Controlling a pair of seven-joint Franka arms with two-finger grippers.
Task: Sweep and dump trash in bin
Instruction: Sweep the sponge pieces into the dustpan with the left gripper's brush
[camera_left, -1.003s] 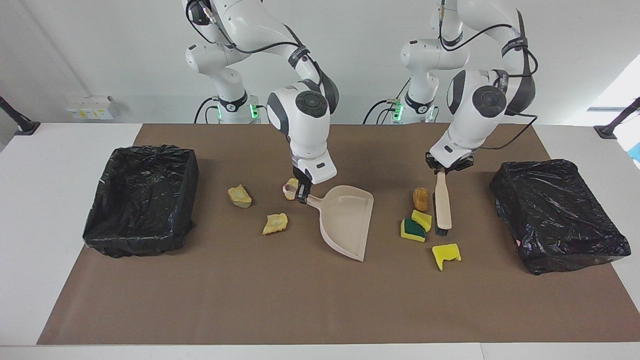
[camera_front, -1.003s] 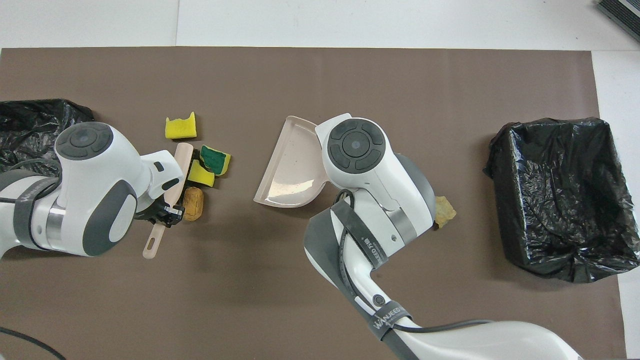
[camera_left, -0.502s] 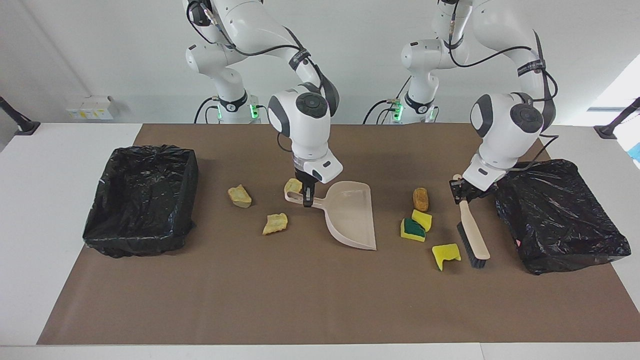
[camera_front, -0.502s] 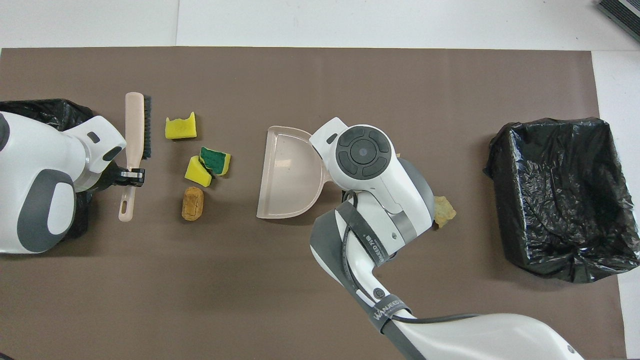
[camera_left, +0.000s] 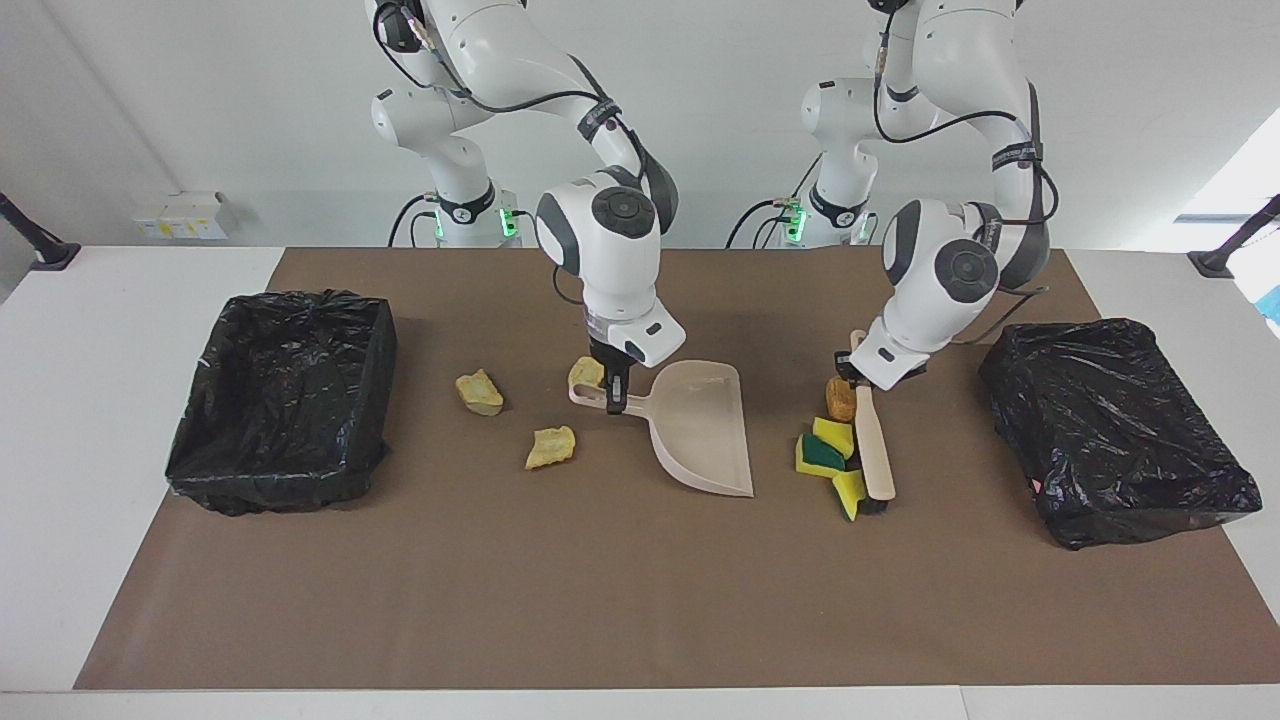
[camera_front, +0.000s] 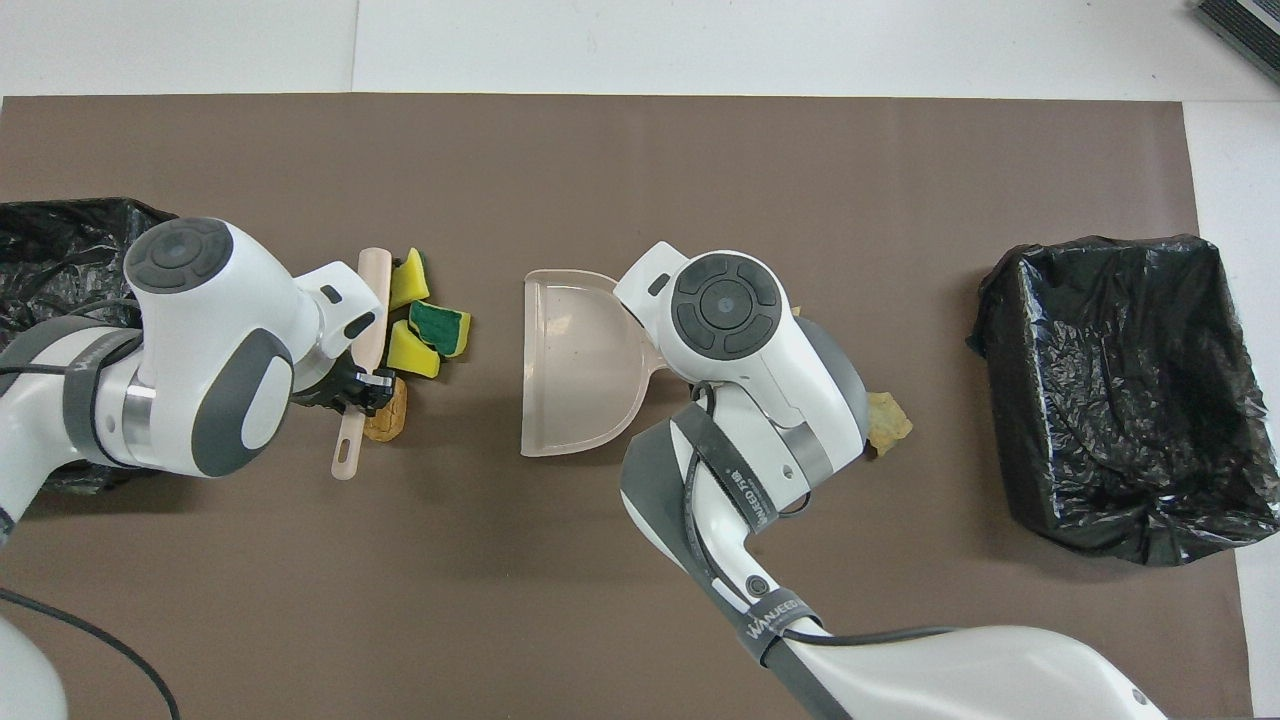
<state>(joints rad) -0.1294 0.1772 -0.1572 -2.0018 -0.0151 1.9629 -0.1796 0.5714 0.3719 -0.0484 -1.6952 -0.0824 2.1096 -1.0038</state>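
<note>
My right gripper (camera_left: 613, 392) is shut on the handle of the beige dustpan (camera_left: 702, 430), which rests on the mat with its mouth toward the left arm's end. My left gripper (camera_left: 856, 372) is shut on the handle of the beige brush (camera_left: 872, 445), whose bristles touch a yellow sponge piece (camera_left: 850, 491). Beside the brush lie another yellow piece (camera_left: 834, 434), the green-faced piece (camera_left: 813, 455) and the orange-brown lump (camera_left: 840, 398). Three tan chunks (camera_left: 480, 392) (camera_left: 551, 446) (camera_left: 584, 373) lie toward the right arm's end. In the overhead view the brush (camera_front: 371, 315) crosses beside the sponges (camera_front: 412, 352).
A black-lined bin (camera_left: 280, 400) stands at the right arm's end of the brown mat (camera_left: 600, 600). A second black-lined bin (camera_left: 1115, 430) stands at the left arm's end, close to the brush. White table surrounds the mat.
My left gripper swung the brush out toward the bin, then back toward the dustpan, pushing the notched yellow sponge against the other sponges. The dustpan turned slightly, then a little further.
</note>
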